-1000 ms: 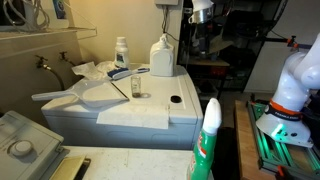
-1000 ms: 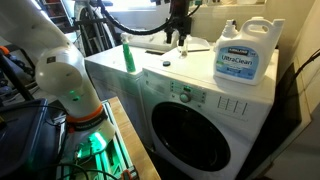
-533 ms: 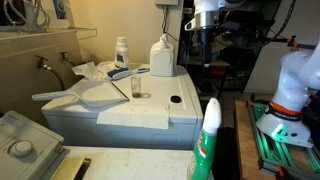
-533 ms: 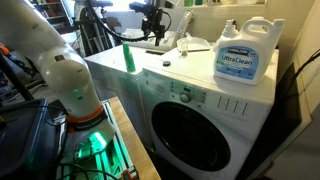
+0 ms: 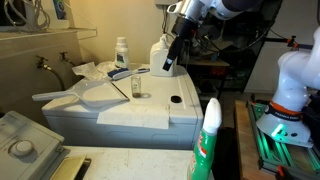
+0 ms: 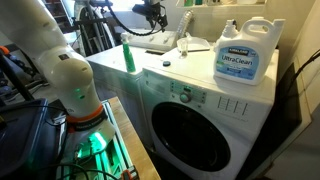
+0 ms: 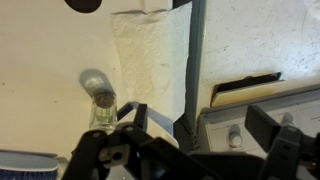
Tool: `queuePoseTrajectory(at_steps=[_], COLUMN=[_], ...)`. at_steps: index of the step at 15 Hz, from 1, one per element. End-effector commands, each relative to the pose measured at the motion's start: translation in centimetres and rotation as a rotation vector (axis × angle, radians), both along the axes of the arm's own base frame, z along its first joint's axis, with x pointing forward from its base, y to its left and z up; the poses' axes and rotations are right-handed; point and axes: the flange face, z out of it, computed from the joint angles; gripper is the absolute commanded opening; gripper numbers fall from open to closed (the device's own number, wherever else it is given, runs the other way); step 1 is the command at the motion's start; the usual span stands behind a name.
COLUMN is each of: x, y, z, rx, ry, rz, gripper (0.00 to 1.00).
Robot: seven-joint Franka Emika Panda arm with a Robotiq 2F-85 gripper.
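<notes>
The pincer (image 5: 171, 64) is held above the worktop (image 5: 150, 115). Its fingers are seen spread wide in the wrist view, with nothing gripped. The small glass (image 7: 102, 104) is found at its 9 o'clock, at the edge of a paper towel (image 7: 150, 55). A dark strip (image 7: 196, 50) is seen running toward 12 o'clock. In an exterior view a white jug (image 5: 160, 55) is set close at 10 o'clock, and bare worktop is left at 6 o'clock.
</notes>
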Motion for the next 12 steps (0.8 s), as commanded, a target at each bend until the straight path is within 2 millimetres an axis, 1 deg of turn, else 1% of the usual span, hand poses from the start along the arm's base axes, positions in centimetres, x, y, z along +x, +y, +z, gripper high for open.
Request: queuePoseTrajectory(at_steps=[1,6,8,9,12], x=[0.2,0.2,1.2,2.1,4.6], y=[0.1,0.2,0.4,0.7,0.1], z=[-0.1,-0.1,-0.5,-0.9,-1.9], rx=[-0.001,0.0,-0.06,-0.095,-0.218], ry=[0.006,-0.002,-0.063,-0.094,-0.171], rz=[-0.001,0.008,0.0,0.005,-0.027], gripper=[1.0,1.0,1.0,1.0,1.0])
